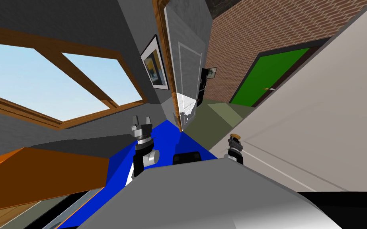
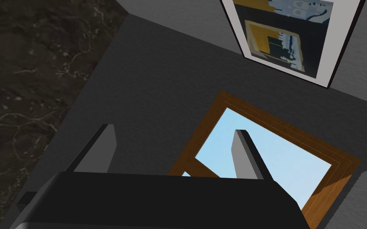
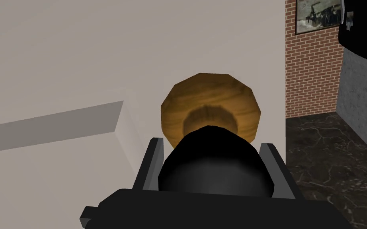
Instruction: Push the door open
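At the cream door [image 3: 59, 59], right jaws clamp its knob [image 3: 214, 167]; left jaws gape.

House interior, domestic fittings throughout. Large wood-framed window [image 1: 59, 79] shows blue sky. A black-framed abstract picture [image 2: 286, 35] hangs on a rough dark grey wall [image 2: 170, 79]. A red brick wall [image 1: 266, 35] carries a small framed picture [image 3: 318, 14]. Bright green door [image 1: 272, 75] in a dark frame. Pale beige panelled door [image 3: 59, 59] with a round black knob [image 3: 214, 159] on a wooden disc [image 3: 210, 99]. Dark veined marble ceiling [image 3: 330, 171].
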